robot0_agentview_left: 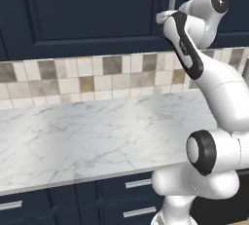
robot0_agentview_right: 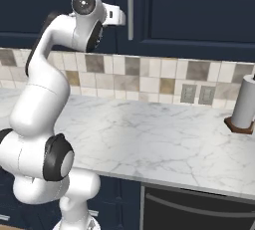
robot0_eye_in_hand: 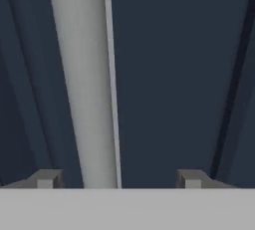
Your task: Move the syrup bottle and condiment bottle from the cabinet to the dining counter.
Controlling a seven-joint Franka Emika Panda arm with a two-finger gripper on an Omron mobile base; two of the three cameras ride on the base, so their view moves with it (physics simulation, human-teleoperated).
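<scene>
Jaws are sitting spread wide, with the gripper straddling the silver bar handle; the handle is running up toward 12 o'clock between the two finger tips and nothing is pinched yet. That handle is looking stiff and slick, so I'm thinking grab it mid-length, square on, or it'll slide. In the left base view the hand is hanging at about 1 o'clock, right against the cabinet, whose doors are shut, so both bottles are presumably hiding inside. Count: two handles in the right base view, one paper towel roll at 3 o'clock on the marble bench, three drawer pulls.
</scene>
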